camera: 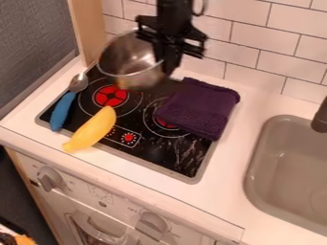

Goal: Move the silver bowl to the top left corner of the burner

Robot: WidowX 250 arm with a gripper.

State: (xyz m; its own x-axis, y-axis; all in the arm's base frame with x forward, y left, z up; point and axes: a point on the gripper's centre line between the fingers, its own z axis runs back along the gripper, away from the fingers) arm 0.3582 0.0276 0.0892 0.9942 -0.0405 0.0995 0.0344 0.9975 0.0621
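The silver bowl (131, 61) is tilted over the back left part of the black burner top (182, 160), its opening facing up and partly toward the camera. The black gripper (165, 64) hangs down from the top edge at the bowl's right side, with its fingers over the bowl's right rim. Behind the gripper, part of that rim is hidden. Whether the bowl's base touches the burner top cannot be told.
A spoon with a blue handle (62, 111) lies along the burner's left edge. A yellow banana (91, 129) crosses the front left edge. The folded purple cloth (201, 107) covers the right back. A grey sink (287, 165) is at right, a tiled wall behind.
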